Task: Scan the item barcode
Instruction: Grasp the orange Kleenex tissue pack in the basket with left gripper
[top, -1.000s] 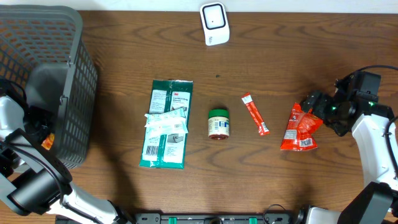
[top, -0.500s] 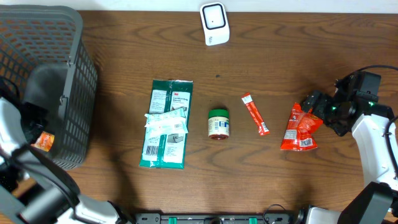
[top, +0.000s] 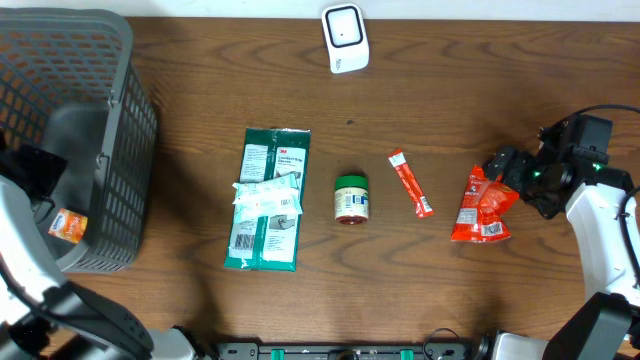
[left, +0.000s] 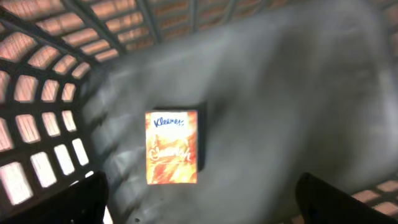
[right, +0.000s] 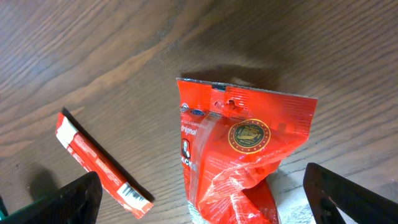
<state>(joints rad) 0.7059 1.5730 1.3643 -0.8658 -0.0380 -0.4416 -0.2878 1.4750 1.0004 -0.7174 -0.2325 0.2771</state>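
Note:
An orange Kleenex pack (left: 172, 147) lies flat on the floor of the grey basket (top: 110, 120); the overhead view shows this pack (top: 67, 226) near the basket's front right. My left gripper (left: 199, 208) hangs open above it, its dark fingers (left: 93, 199) wide apart and off the pack. The white scanner (top: 345, 38) stands at the table's far edge. My right gripper (right: 211, 205) is open over a crumpled red bag (right: 242, 149), with nothing held. A barcode shows on the end of a red stick packet (right: 102, 168).
On the wooden table lie a green packet (top: 268, 198) with a white sachet on it, a small green-lidded jar (top: 351, 198), the red stick packet (top: 410, 184) and the red bag (top: 482, 205). The basket's mesh walls (left: 37, 112) surround my left gripper.
My left gripper has opened and let go of the orange pack, which now rests on the basket floor. The left arm has drawn back. The right arm has not moved.

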